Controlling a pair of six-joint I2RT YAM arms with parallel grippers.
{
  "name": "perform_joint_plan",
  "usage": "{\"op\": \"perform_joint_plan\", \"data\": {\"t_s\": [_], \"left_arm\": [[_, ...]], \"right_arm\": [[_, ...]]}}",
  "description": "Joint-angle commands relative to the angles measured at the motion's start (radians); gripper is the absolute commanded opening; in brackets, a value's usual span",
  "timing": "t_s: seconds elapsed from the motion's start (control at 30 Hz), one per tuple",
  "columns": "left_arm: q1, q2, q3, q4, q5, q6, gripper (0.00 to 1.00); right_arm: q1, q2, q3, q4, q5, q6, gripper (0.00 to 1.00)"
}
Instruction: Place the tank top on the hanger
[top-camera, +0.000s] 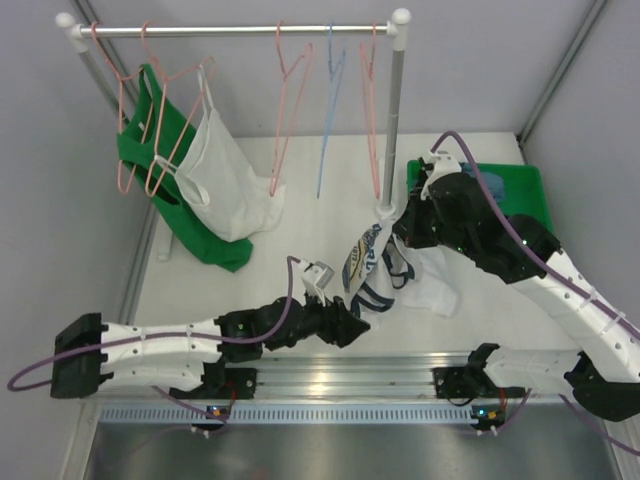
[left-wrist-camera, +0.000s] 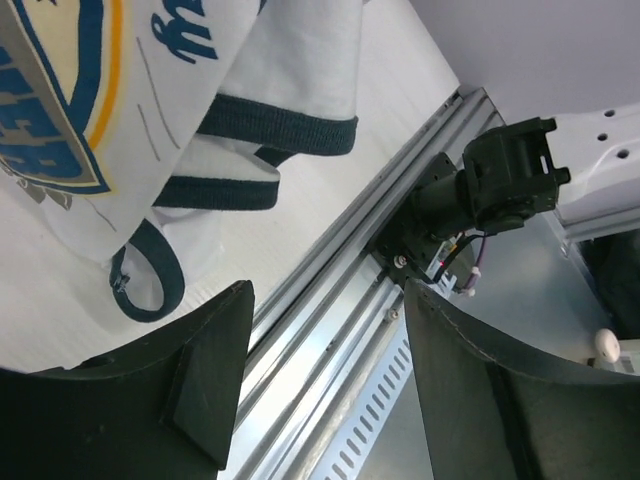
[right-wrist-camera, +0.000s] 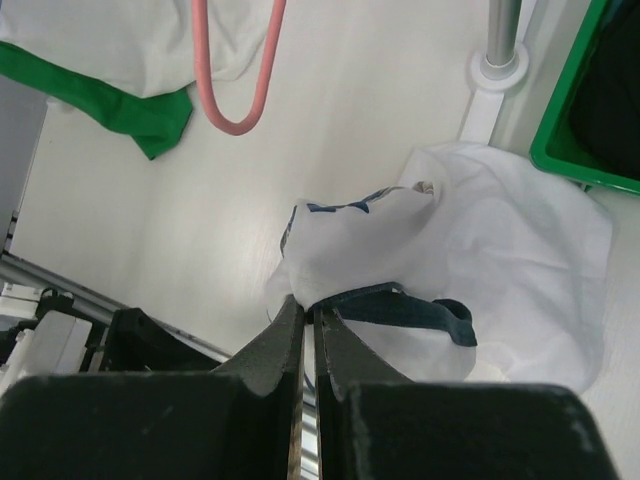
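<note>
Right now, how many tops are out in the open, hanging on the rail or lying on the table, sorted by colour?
green top: 1
plain white top: 1
tank top, white with navy trim and a blue-and-yellow print: 1
Total: 3
</note>
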Motion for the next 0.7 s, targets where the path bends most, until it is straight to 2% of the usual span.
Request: {"op": "perform_joint_plan", "data": {"t_s": [0.0,0.17,0.33,0.43,0.67], "left_arm": [[-0.066,0.072,0.068,0.122,-0.230,0.015,0.67],[-0.091,0.219,0.131,0.225,-0.287,0.021,0.68],[-0.094,0.337,0.191,0.242,-0.334,-0.003,0.68],[-0.093,0.378,0.189,0.326,-0.322,-0.003,0.70],[-0.094,0.455,0.216,0.360,-0.368,-0.058,0.69]], "right_arm": [[0.022,0.006,0.040,0.027,0.016,-0.005,0.00],[0.024,0.006,0.032,0.022,0.026,-0.002,0.00],[0.025,-0.003,0.011,0.022,0.029,0.001,0.00],[0.027,-0.005,0.005,0.024,0.029,0.003,0.00],[0.027,-0.014,-0.011,0.022,0.029,0.000,0.00]]}}
